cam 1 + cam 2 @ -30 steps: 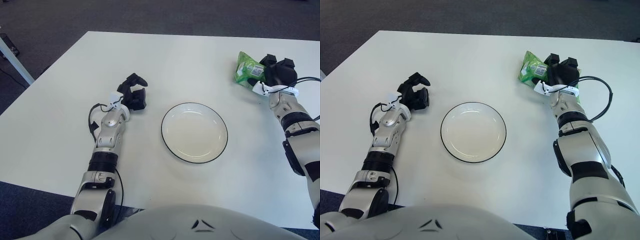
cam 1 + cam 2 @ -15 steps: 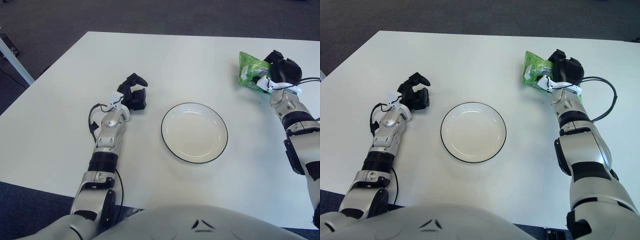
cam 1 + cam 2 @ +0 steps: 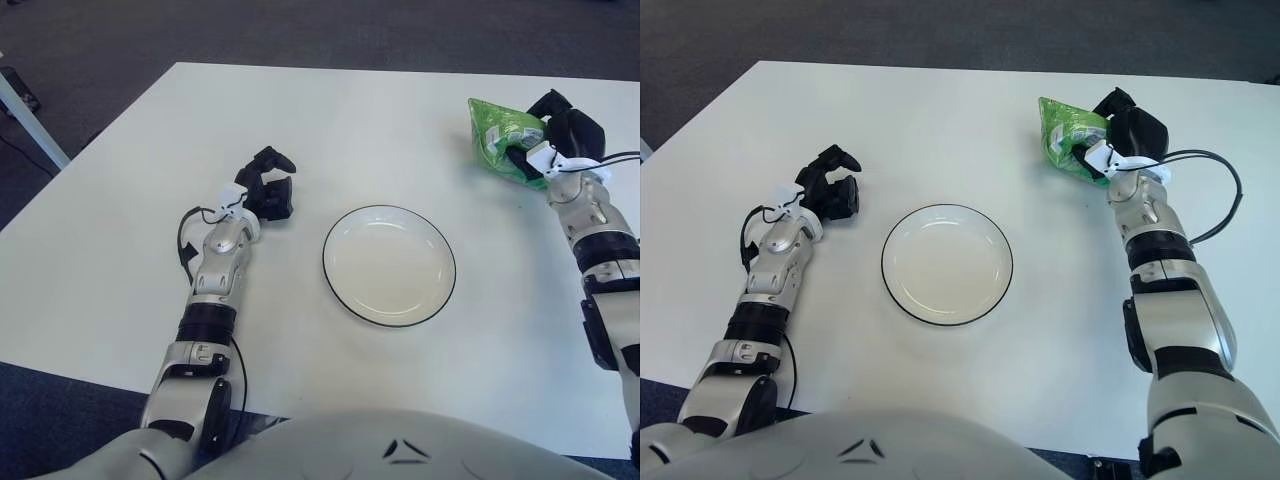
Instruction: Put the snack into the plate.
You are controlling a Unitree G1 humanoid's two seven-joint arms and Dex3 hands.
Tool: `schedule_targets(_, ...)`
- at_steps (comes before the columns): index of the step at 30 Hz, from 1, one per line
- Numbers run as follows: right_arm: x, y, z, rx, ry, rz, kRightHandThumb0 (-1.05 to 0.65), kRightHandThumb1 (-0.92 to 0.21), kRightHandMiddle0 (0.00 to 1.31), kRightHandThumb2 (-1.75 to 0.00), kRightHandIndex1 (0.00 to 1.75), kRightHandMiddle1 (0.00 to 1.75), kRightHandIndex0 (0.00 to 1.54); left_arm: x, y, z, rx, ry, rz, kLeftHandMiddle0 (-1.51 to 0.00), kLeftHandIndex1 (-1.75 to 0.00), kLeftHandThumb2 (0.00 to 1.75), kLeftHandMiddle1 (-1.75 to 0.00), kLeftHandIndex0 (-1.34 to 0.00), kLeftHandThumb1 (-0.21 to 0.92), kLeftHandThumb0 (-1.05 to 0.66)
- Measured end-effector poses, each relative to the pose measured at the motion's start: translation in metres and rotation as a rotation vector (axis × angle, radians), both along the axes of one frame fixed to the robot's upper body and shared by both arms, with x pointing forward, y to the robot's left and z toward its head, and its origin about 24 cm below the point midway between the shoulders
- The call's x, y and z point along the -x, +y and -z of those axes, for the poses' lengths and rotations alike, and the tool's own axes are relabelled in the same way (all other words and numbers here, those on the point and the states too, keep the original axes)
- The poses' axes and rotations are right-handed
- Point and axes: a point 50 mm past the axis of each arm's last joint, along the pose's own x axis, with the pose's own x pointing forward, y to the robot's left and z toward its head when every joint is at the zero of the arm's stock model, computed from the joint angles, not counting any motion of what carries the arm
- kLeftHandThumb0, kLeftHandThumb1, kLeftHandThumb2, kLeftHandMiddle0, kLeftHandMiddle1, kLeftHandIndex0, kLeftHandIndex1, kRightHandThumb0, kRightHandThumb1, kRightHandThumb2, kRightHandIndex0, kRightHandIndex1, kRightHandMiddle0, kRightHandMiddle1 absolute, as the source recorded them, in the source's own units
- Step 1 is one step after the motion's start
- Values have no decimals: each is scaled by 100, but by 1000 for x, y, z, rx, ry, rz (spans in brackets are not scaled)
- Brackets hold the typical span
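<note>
A green snack bag [image 3: 498,138] is held at the far right of the white table, tilted, with my right hand [image 3: 553,137] shut on it. It looks lifted slightly off the tabletop. A white plate with a dark rim [image 3: 441,300] sits at the table's middle, nothing on it, down and to the left of the bag. My left hand [image 3: 266,190] shows left of the plate with its fingers curled and nothing in them.
The white table [image 3: 330,130] spreads around the plate. Dark carpet lies beyond its far edge. A black cable [image 3: 1215,215] loops beside my right forearm. A table leg [image 3: 30,125] stands at the far left.
My right hand has turned and raised the green snack bag, tipping it more to the left. The left arm and plate have not moved.
</note>
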Motion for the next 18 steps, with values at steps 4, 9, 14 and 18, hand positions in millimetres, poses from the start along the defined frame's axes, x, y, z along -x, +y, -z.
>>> schedule_targets(4, 3, 6, -9, -9, -28, -49, 0, -8, 56, -153, 157, 175, 86, 0, 0, 0, 1, 0, 0, -115, -175, 120, -175, -54, 41, -45)
schedule_targets(9, 10, 15, -26, -12, -71, -116, 0, -7, 56, -155, 158, 175, 86, -1, 0, -1, 1, -3, 1, -116, -175, 120, -175, -54, 41, -45)
schedule_targets(14, 20, 25, -42, -8, -98, -164, 0, -5, 57, -157, 159, 175, 88, -1, 0, 0, 1, -1, 1, -115, -175, 119, -175, -53, 42, -45)
schedule_targets(18, 27, 33, -53, -9, -113, -185, 0, -4, 58, -158, 160, 175, 88, -1, 0, 0, 2, 0, 1, -115, -175, 119, -175, -53, 42, -45)
